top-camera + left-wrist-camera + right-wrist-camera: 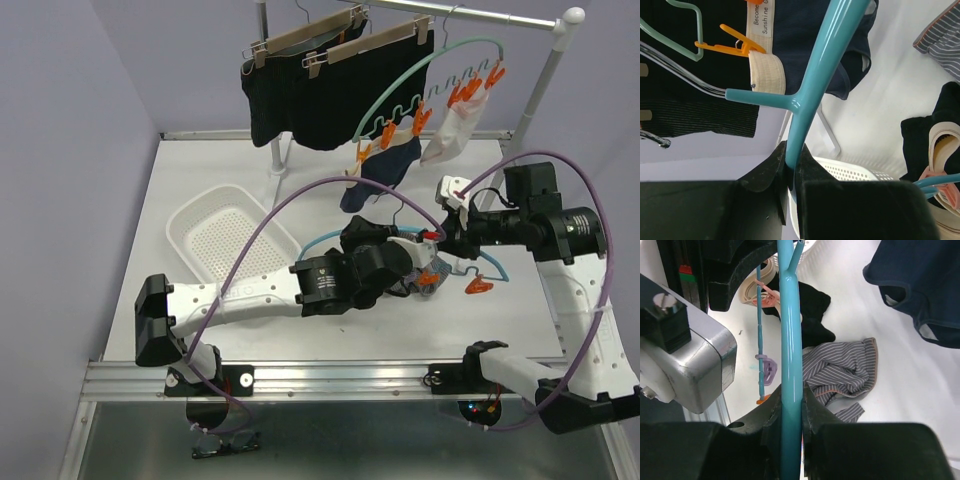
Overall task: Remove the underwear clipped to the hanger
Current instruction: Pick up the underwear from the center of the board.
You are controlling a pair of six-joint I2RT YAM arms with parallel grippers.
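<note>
Both arms reach in over the middle of the table (pixel 500 330), and their tools meet on one teal hanger (pixel 816 75). The left tool (pixel 791 172) is clamped on the hanger's thick bar, just below where a side arm branches off. The right tool (pixel 790 415) is pinched on the same bar, with a finger pressed to each side of it. In the top view the two tools sit almost nose to nose, left of centre-right, and an orange clip (pixel 480 286) shows just to their right.

Under the hanger, a grey-striped piece (pixel 840 371) lies crumpled on the table, right of the bar in the right wrist view. I cannot tell whether any clip holds it. A black piece (pixel 812 305) lies just past it, its pale waistband caught by a pink clip (pixel 766 296). A purple clip (pixel 767 367) sits on a thin teal rod left of the bar.

A white basket (pixel 225 235) rests on the table to the left, beside the left arm.

Farther back a green hanger (pixel 400 85) hangs from the rail (pixel 470 13). Orange clips along it hold a navy piece (pixel 385 168) and, to its right, a white-pink piece (pixel 450 130). Two black shorts (pixel 300 95) hang side by side at the left end of the rail, clipped to wooden hangers (pixel 330 30).
</note>
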